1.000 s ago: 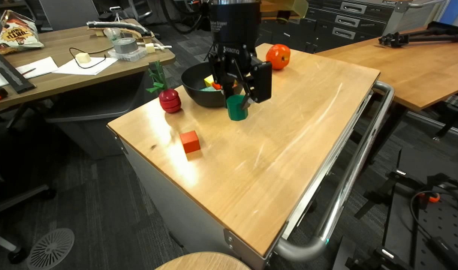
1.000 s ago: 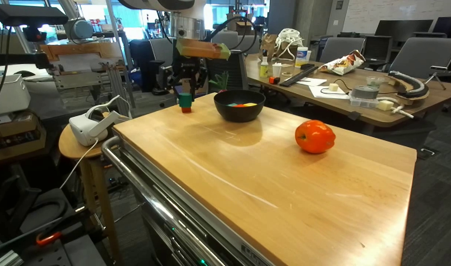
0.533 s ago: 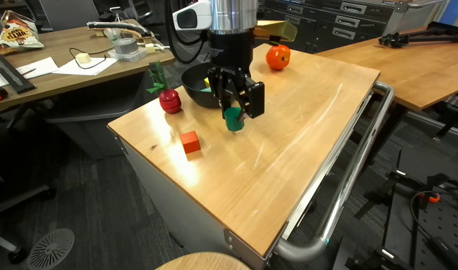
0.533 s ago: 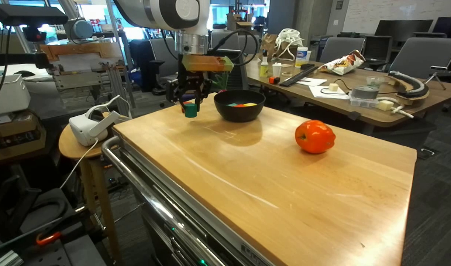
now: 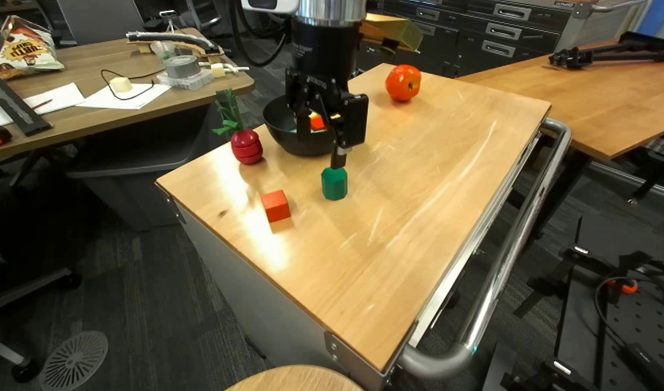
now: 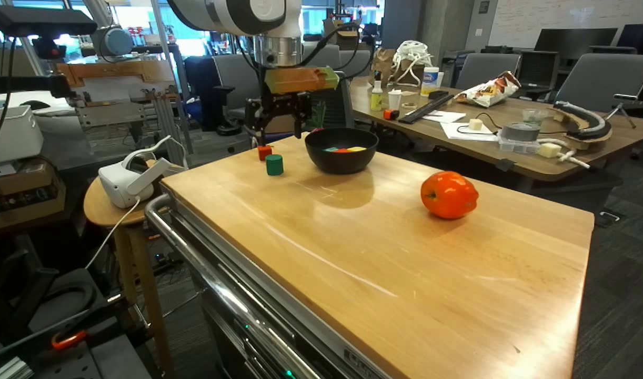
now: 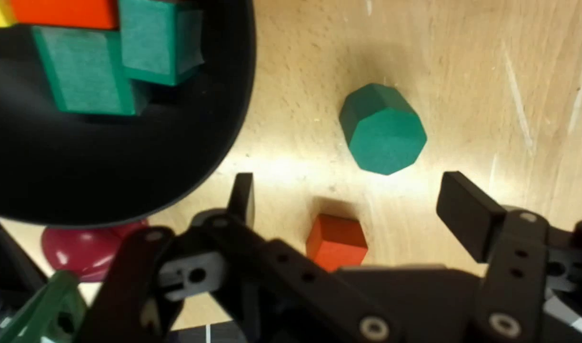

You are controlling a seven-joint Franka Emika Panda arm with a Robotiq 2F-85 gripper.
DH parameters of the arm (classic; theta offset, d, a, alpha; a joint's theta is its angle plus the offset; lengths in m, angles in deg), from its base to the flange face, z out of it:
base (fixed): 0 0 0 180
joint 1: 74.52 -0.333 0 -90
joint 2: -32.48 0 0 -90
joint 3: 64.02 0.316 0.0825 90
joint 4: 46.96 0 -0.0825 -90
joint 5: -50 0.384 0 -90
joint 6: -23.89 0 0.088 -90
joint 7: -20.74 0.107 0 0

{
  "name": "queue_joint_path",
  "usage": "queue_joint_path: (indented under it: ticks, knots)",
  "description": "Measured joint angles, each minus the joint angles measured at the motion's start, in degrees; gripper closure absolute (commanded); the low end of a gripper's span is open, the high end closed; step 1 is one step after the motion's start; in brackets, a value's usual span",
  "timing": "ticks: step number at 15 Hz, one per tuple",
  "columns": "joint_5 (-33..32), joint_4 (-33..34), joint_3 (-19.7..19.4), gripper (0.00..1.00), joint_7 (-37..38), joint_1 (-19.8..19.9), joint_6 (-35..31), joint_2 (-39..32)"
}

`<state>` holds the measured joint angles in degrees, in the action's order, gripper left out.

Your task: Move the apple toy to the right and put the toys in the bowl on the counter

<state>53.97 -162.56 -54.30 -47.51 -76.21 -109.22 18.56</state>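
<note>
We see the gripper (image 7: 354,204) released, its jaws spread wide, hovering above the wooden worktop (image 5: 419,184); half a second ago it pinched the green octagonal block (image 7: 385,136), and since then it has risen while the block has come to rest below it. The block stands upright on the worktop, its axis vertical and one eight-sided face turned up; in the wrist view it lies ahead of the jaws, between their lines and apart from both. Near it, closer to the edge on the side of the stool (image 5: 294,379), we find the orange-red cube (image 5: 276,206), unmoved. Near the gripper, toward the edge opposite the rail (image 5: 501,277), sits the black bowl (image 6: 341,159), and inside it we make out yellow, orange-red and green blocks (image 7: 81,71). The dark-red root-vegetable toy (image 5: 246,146) stands near the corner where those two edges meet, green leaves up. Farthest from the gripper, past the bowl, the apple toy (image 6: 450,195) keeps its place: we see it on its side, nearer the edge opposite the rail, its longer axis running roughly along that edge, its stem end facing the stool's side.
</note>
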Motion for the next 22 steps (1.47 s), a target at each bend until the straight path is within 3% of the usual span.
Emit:
queue_joint_path:
  ticks: [4,7,10,14,22]
  knots:
    - [-0.07,0.74,-1.87,0.00,3.16,0.54,-6.50,1.86]
    - [-3.03,3.11,-4.59,0.00,10.39,0.66,-8.90,1.25]
    - [-6.26,7.11,-6.71,0.00,17.83,0.78,-8.49,-1.88]
    - [-5.71,13.85,-6.72,0.00,23.30,1.14,-4.42,-8.26]
    - [-7.26,14.37,-6.66,0.00,25.29,1.43,-4.23,-10.48]
